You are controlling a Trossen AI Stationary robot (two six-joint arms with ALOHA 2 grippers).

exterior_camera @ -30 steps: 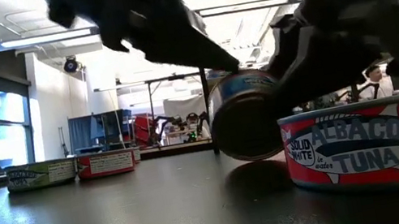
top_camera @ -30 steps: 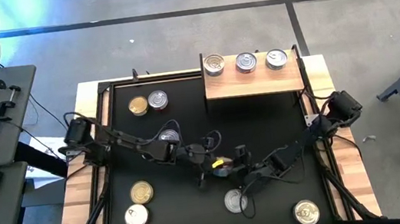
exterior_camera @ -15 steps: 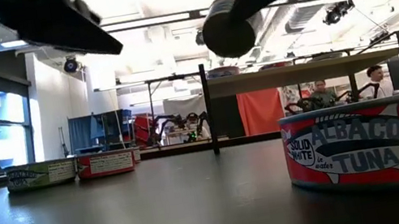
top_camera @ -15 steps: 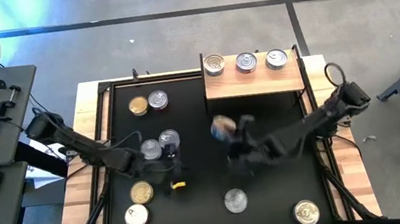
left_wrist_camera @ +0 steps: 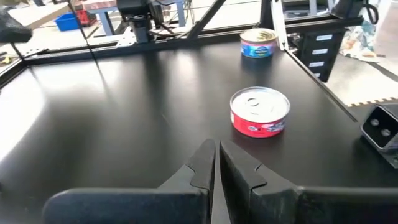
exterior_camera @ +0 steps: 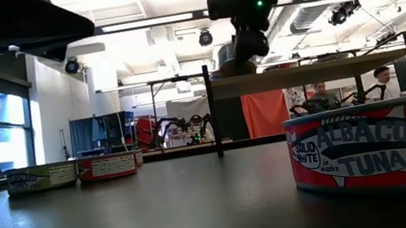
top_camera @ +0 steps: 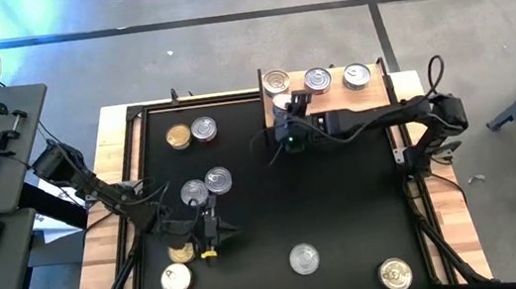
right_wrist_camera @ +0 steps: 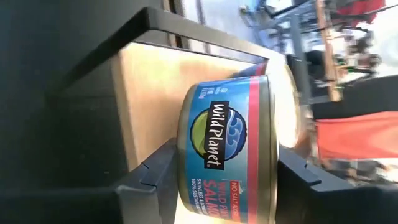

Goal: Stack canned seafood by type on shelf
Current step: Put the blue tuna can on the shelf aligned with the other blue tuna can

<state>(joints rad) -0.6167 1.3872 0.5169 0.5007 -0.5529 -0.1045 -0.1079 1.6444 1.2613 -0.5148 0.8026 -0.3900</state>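
The blue-and-red salmon tin (right_wrist_camera: 227, 149) is now at the left front corner of the shelf (top_camera: 352, 102), pinched across its sides by the right claw (top_camera: 286, 113). A second ago it hung low over the middle of the worktop (top_camera: 336, 204) between both arms; half a second ago it was lifted halfway toward the shelf. In the right wrist view the tin lies sideways in the picture, against the light-wood board and beside another tin (right_wrist_camera: 292, 112) on it; whether it touches the board cannot be told.

The left claw (top_camera: 205, 233) has drawn back from the centre to the front-left part of the worktop, fingers (left_wrist_camera: 200, 167) pressed together with nothing between them, hovering over a gold-topped tin (top_camera: 181, 253).

Counted from above: three silver-topped tins in a row on the shelf (top_camera: 277, 82) (top_camera: 317, 80) (top_camera: 356, 75), plus the held one. On the worktop, four silver-topped: one at the back left (top_camera: 203, 128), two side by side at centre-left (top_camera: 194, 193) (top_camera: 218, 180), one at the front centre (top_camera: 303, 258). Four gold or pale-topped: back left (top_camera: 178, 136), under the left claw, front left (top_camera: 176, 279), front right (top_camera: 394, 272).
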